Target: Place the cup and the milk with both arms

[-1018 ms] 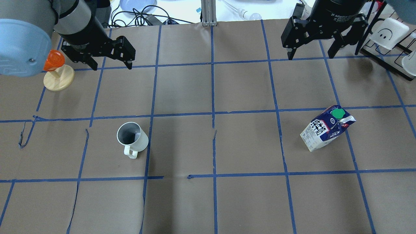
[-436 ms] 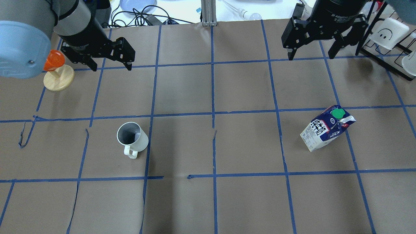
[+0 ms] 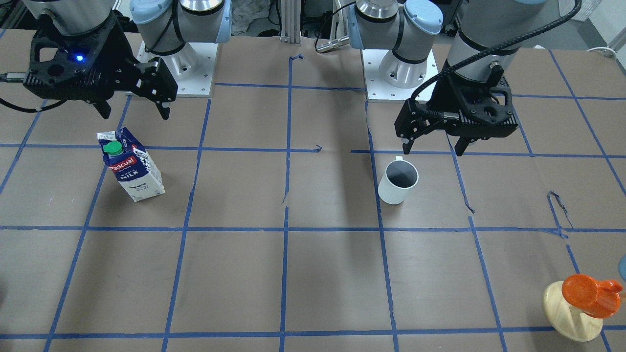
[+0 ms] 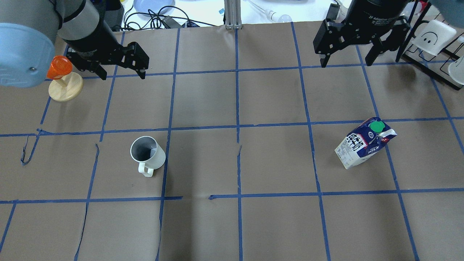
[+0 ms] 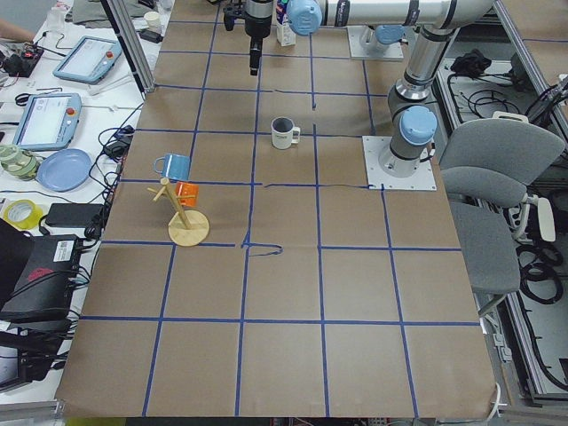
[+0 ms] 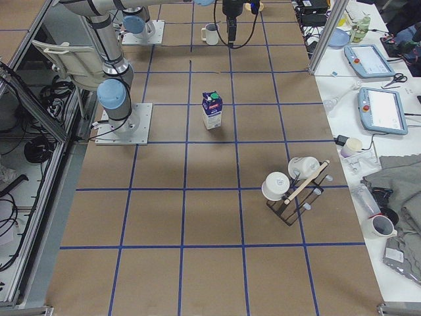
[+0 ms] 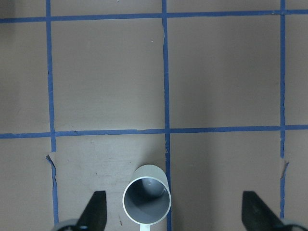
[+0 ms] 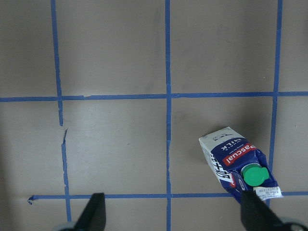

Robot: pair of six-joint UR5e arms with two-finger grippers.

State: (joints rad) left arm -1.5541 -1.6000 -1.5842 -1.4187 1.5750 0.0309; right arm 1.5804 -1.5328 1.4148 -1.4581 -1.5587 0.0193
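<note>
The white cup stands upright on the table, left of centre, handle toward the robot; it also shows in the front view and the left wrist view. The milk stands upright on the right side, green cap on top, also in the front view and the right wrist view. My left gripper is open and empty, high above the table near the cup. My right gripper is open and empty, high near the milk.
An orange cup on a wooden stand is at the far left, close to my left gripper. A black rack with white mugs stands at the far right beside my right gripper. Cables and a blue plate lie beyond the far edge.
Both grippers are where they were in the overhead view, still open. The cup and the milk have not moved.
</note>
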